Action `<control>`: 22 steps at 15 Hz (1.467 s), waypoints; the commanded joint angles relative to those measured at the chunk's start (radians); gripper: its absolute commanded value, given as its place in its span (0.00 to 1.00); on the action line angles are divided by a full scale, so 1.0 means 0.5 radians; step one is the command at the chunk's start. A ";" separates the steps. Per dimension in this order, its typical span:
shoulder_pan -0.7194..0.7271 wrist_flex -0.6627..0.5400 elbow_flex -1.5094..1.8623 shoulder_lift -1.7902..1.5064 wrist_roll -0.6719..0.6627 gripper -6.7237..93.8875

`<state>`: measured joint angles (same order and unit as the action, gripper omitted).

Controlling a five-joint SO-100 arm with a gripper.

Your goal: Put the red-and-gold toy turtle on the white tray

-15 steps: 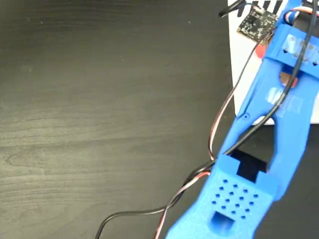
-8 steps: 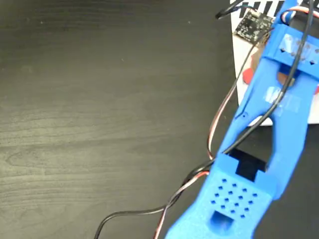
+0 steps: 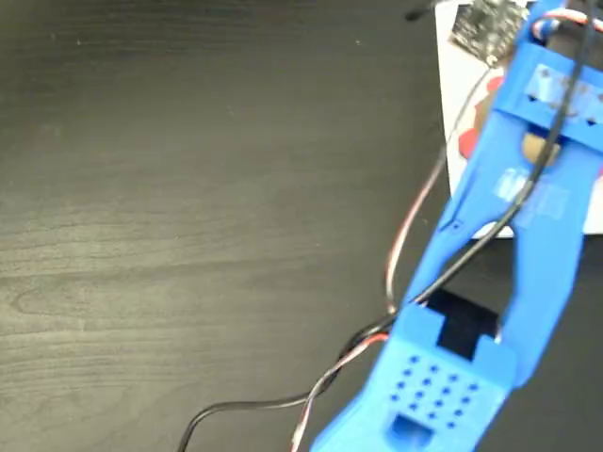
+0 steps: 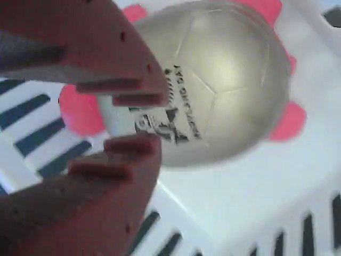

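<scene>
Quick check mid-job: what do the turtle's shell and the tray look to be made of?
The gold-domed shell of the red-and-gold toy turtle looks like glossy metallic-coated plastic: bright highlight, faint moulded seams. The flat white tray looks like smooth moulded plastic with black stripes, though blur leaves it open.

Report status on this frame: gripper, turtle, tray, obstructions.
Gripper nearly closed, fingertips beside the turtle, grip not confirmed. Shiny gold-shelled, red-footed toy turtle over the flat white striped tray. Blue arm hides most of it from the fixed view.

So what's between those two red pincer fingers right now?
In the wrist view, the pincer fingers frame the gold shell of the toy turtle, which sits on the white tray.
</scene>
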<state>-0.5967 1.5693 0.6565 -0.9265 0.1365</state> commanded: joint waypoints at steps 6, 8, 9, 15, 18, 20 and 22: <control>0.264 -1.169 1.129 -1.405 0.012 0.07; 0.589 -1.531 1.761 -1.810 -0.034 0.07; 0.749 -1.644 2.034 -2.000 -0.049 0.07; 1.313 -1.608 3.534 -3.280 -0.190 0.07; 1.285 -1.292 3.994 -3.820 -0.187 0.07; 1.301 -1.108 4.203 -4.102 -0.166 0.07; 1.307 -0.997 4.347 -4.283 -0.187 0.07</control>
<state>0.0522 1.0385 2.8149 -2.9882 0.0383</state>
